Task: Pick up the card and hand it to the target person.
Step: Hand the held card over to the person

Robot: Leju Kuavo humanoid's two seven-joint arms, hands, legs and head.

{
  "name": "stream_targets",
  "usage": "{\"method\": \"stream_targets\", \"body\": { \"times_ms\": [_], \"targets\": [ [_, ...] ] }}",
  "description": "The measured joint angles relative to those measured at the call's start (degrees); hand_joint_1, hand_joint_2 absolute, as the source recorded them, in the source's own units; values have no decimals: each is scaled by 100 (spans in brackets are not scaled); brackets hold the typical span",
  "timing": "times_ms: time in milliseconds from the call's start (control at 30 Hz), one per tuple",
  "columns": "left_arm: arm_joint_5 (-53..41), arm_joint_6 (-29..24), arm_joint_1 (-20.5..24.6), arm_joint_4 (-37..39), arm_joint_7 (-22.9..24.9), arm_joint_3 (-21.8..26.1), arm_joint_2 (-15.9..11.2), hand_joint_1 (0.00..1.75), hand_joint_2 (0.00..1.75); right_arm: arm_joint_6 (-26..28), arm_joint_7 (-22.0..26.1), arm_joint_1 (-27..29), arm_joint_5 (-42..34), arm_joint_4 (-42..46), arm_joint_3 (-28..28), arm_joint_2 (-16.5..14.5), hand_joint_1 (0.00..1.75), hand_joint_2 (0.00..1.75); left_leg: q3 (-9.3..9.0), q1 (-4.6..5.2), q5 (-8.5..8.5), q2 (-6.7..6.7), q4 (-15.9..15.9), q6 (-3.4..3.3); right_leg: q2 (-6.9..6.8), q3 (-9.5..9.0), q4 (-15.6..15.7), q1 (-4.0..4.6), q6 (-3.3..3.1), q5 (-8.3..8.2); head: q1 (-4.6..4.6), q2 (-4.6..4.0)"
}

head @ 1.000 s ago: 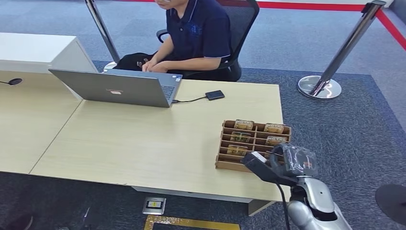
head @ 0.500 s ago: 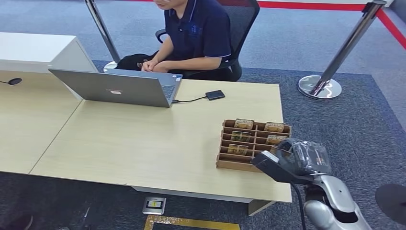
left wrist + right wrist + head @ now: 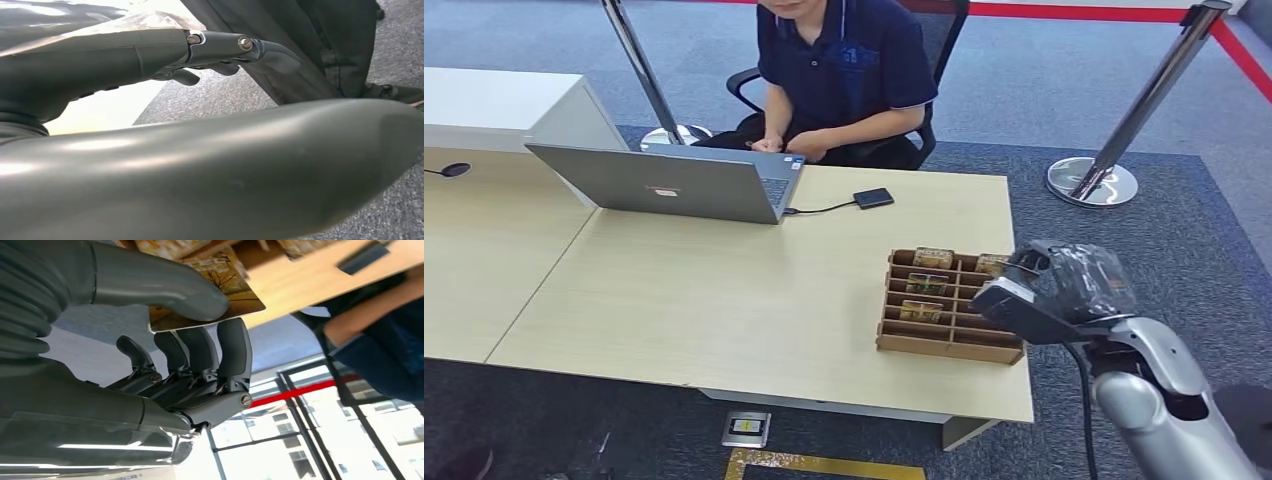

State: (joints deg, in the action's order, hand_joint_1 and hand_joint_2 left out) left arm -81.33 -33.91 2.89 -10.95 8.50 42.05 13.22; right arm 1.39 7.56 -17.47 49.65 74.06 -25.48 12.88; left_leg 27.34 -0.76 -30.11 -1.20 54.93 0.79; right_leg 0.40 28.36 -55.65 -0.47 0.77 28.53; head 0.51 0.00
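Raised since the earlier frame, the right robot hand (image 3: 200,335) is shown pinching the card (image 3: 220,285) above the tray (image 3: 944,340).

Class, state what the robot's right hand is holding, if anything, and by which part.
The right hand pinches a card near one edge, thumb on one face and fingers under the other.

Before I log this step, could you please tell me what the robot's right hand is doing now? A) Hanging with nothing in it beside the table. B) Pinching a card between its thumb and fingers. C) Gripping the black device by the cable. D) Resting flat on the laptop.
B: in the right wrist view the right hand pinches the card between thumb and fingers, near the wooden organizer.
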Motion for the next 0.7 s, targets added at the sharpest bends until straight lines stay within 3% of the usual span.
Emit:
{"method": "stream_targets", "body": {
  "times_ms": [267, 500, 700],
  "targets": [
    [-54, -10, 39, 0, -78, 0, 2, 0, 0, -100, 111, -1376, -226, -1045, -393, -716, 135, 175, 11, -2, 15, 14, 0, 8, 1, 18, -12, 2, -12, -10, 0, 0],
    [-220, -10, 79, 0, -70, 0, 5, 0, 0, -87, -272, -2557, -222, -2526, -721, -1816, 138, 175, 17, -5, 26, 14, 0, 11, 1, 29, -17, 4, -17, -13, 2, 0],
    [-262, -7, 80, 0, -37, -4, 4, 0, 0, 61, -563, -3133, -122, -3604, -803, -2393, 138, 175, 21, -4, 26, 15, 0, 11, 1, 29, -15, 4, -17, -13, 1, 0]
  ]
}}
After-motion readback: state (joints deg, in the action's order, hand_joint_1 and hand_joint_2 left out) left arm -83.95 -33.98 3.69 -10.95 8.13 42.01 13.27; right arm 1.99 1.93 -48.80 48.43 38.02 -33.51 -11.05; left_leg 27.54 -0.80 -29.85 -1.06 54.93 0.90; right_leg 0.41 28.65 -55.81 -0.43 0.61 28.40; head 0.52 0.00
